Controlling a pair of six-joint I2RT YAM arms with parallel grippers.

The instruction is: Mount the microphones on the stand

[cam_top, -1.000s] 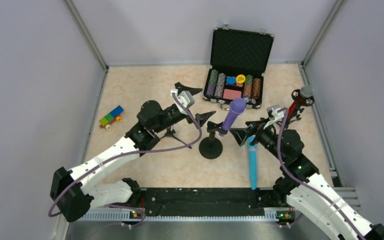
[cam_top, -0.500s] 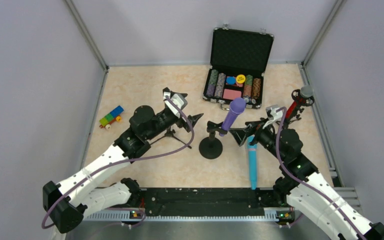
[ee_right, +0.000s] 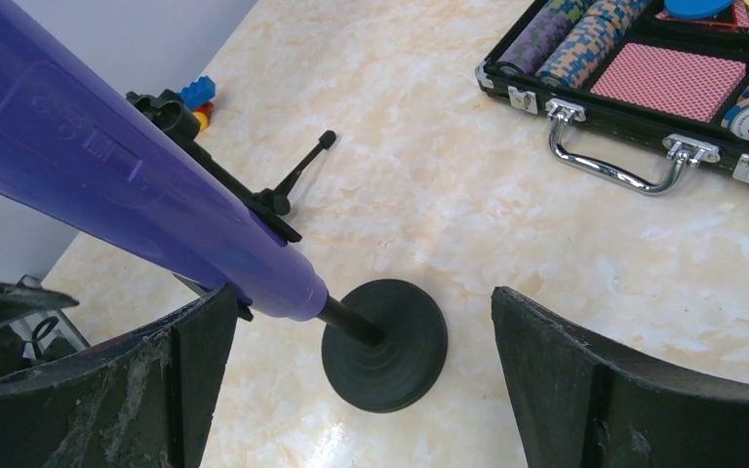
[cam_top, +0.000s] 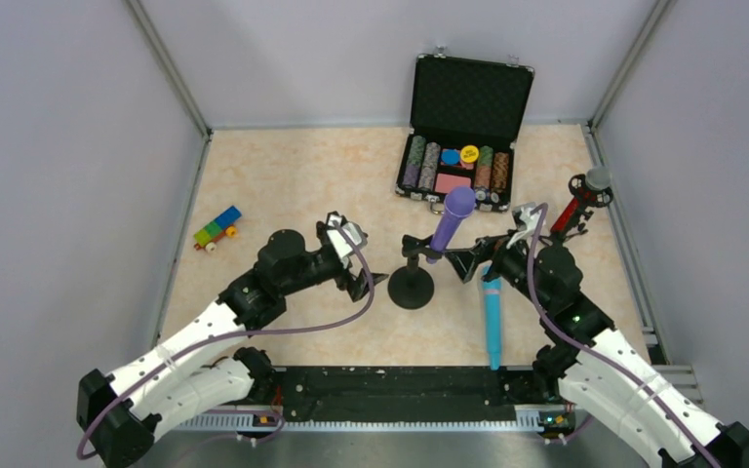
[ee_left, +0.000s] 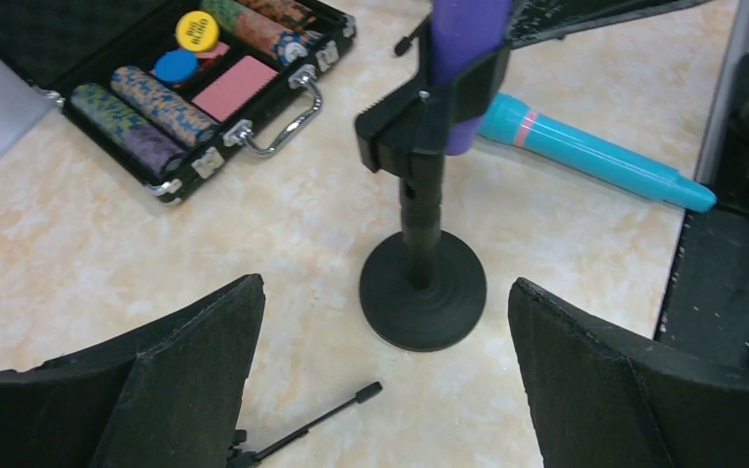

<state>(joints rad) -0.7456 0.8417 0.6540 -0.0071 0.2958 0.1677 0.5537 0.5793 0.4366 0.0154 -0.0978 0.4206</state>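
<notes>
The purple microphone (cam_top: 452, 219) (ee_left: 463, 39) (ee_right: 107, 166) leans in the clip of a black stand with a round base (cam_top: 411, 288) (ee_left: 422, 297) (ee_right: 385, 341). Beside it, the teal microphone (cam_top: 492, 322) (ee_left: 585, 151) lies flat on the table. A red microphone (cam_top: 575, 207) with a silver head sits in another holder at the right edge. My left gripper (cam_top: 359, 257) (ee_left: 385, 285) is open, raised and just left of the round base, apart from it. My right gripper (cam_top: 476, 255) (ee_right: 363, 292) is open just right of the purple microphone, whose lower end lies by its left finger.
An open case of poker chips (cam_top: 458, 166) (ee_left: 195, 88) (ee_right: 644, 88) stands at the back. A small black tripod (ee_left: 312, 424) (ee_right: 254, 190) lies left of the stand, mostly under my left arm. A toy block car (cam_top: 216, 228) sits at the far left.
My left arm has pulled back and down from near the case, its open gripper now beside the stand's base. The right arm has barely moved.
</notes>
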